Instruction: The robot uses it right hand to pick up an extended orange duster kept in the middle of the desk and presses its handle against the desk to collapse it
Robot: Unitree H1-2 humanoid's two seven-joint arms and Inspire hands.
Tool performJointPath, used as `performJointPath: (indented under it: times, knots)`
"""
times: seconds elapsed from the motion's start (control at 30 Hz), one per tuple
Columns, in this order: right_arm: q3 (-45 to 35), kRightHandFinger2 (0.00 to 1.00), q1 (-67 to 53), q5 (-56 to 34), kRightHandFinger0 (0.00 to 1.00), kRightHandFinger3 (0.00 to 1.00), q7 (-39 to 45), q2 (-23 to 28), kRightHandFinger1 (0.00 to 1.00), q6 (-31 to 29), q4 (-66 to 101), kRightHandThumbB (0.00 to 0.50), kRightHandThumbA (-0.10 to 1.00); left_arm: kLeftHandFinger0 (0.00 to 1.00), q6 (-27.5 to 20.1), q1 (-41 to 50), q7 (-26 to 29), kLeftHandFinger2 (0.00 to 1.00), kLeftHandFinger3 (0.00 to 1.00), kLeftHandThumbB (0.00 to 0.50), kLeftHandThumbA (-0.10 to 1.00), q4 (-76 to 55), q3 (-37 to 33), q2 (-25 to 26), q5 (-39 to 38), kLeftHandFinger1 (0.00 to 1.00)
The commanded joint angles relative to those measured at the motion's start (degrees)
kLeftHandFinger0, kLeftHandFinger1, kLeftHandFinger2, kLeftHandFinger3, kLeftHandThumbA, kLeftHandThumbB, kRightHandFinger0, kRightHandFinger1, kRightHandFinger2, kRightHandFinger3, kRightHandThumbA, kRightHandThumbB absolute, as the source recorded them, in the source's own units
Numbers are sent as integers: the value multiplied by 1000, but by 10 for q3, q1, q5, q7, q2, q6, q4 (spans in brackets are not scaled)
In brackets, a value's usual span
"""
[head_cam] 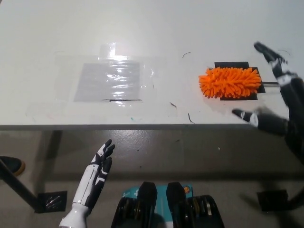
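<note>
The orange duster [230,82] lies on the white desk [152,33] at the right, its fluffy head resting on a black patch [236,80]. A short piece of its thin handle [271,83] shows before it passes under my black right hand [278,102]. That hand hovers over the desk's right edge, just right of the duster head, open with fingers spread and holding nothing. My white left hand [95,178] rests below the desk's front edge at the lower left, open with fingers straight.
A clear plastic sheet [109,80] is taped flat on the desk left of centre. The desk's front edge [142,127] runs across the picture's middle. A desk leg [21,190] and a dark shoe [10,165] show on the floor at lower left.
</note>
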State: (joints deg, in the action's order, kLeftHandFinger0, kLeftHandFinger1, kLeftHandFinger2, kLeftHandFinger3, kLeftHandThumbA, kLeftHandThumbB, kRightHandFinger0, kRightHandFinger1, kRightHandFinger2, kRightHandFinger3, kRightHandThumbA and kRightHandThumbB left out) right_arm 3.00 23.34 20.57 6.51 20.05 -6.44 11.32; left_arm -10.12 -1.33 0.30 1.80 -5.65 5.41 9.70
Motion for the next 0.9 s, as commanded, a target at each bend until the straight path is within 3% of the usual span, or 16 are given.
performJointPath:
  times: [0.0,0.27,0.57,0.87]
  knots:
    - [15,1000,92,6,1000,1000,73,28,1000,106,-63,335,1000,1000,-39,-12,3,1000,1000,237,1000,0,-3,5,15,1000]
    - [101,1000,226,55,1000,1000,131,50,1000,153,-227,317,1000,1000,-38,-10,0,1000,1000,222,1000,1,-4,5,17,1000]
    - [170,1000,328,71,1000,1000,166,41,1000,151,-401,367,1000,1000,-45,-10,1,1000,1000,214,1000,7,-5,5,21,1000]
    - [226,1000,387,96,1000,1000,174,16,1000,153,-518,380,1000,1000,-45,-9,3,1000,1000,194,1000,7,-4,6,29,1000]
